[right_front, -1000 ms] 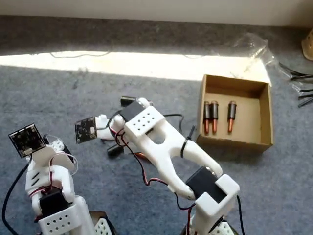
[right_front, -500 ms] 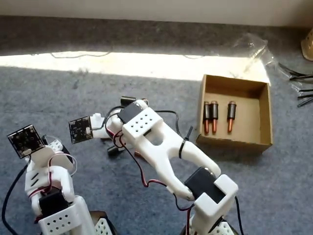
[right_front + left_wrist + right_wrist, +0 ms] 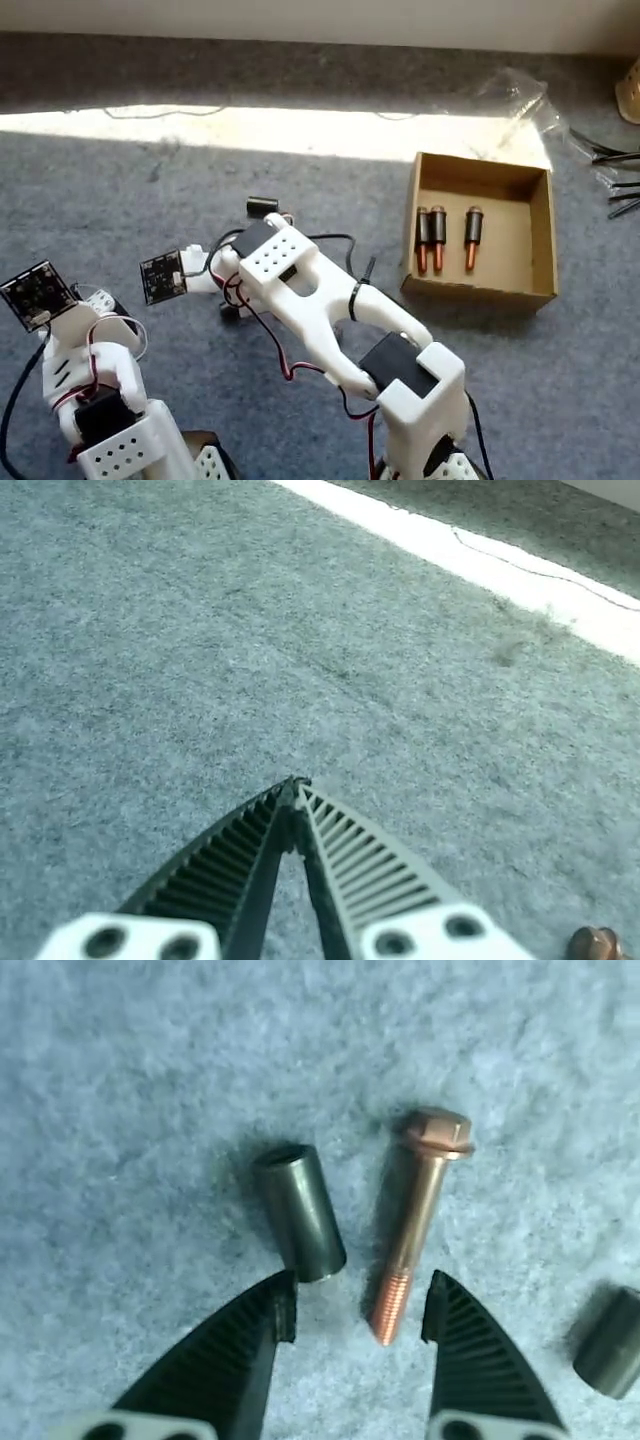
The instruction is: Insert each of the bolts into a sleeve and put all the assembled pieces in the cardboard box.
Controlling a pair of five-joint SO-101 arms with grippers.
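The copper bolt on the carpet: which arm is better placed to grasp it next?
Right. The right gripper is open over the bolt, the threaded end between its jaws, a sleeve beside. The left gripper is shut over carpet.

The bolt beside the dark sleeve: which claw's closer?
Right. The right gripper is open on either side of the tip of the bolt; the left gripper is shut over carpet, farther away.
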